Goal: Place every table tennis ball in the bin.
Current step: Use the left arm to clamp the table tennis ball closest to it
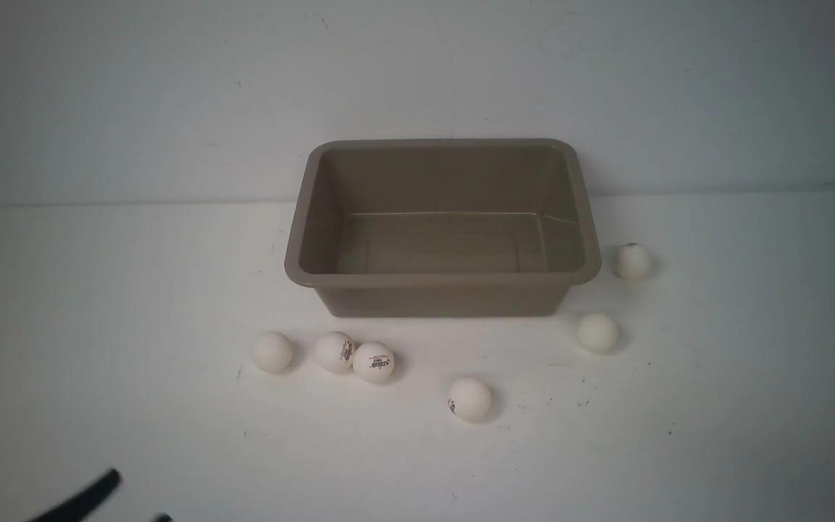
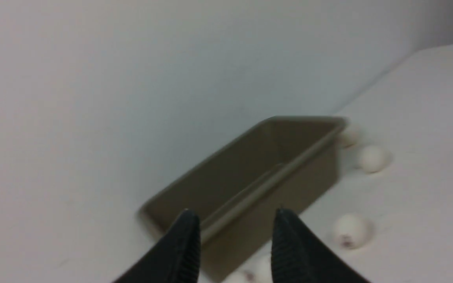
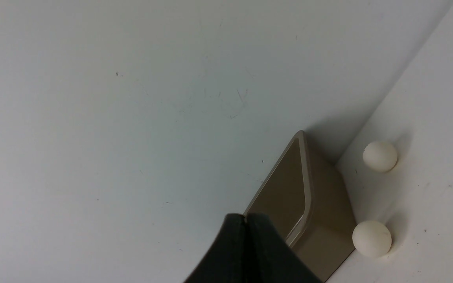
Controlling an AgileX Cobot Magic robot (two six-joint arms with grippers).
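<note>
The taupe bin (image 1: 443, 280) stands empty at the middle back of the white table. Several white table tennis balls lie around it: three in a row at its front left (image 1: 272, 352) (image 1: 335, 351) (image 1: 373, 362), one further forward (image 1: 470, 399) and two to its right (image 1: 597, 333) (image 1: 632, 262). My left gripper (image 1: 136, 499) shows only as black fingertips at the near left edge; in the left wrist view it (image 2: 236, 216) is open with nothing between its fingers, facing the bin (image 2: 309, 181). My right gripper (image 3: 245, 217) is shut and empty, out of the front view.
A pale wall rises right behind the bin. The right wrist view shows the bin's end wall (image 3: 328, 212) and two balls (image 3: 380, 156) (image 3: 372, 238) beside it. White tabletop (image 1: 715, 435) stretches around the balls.
</note>
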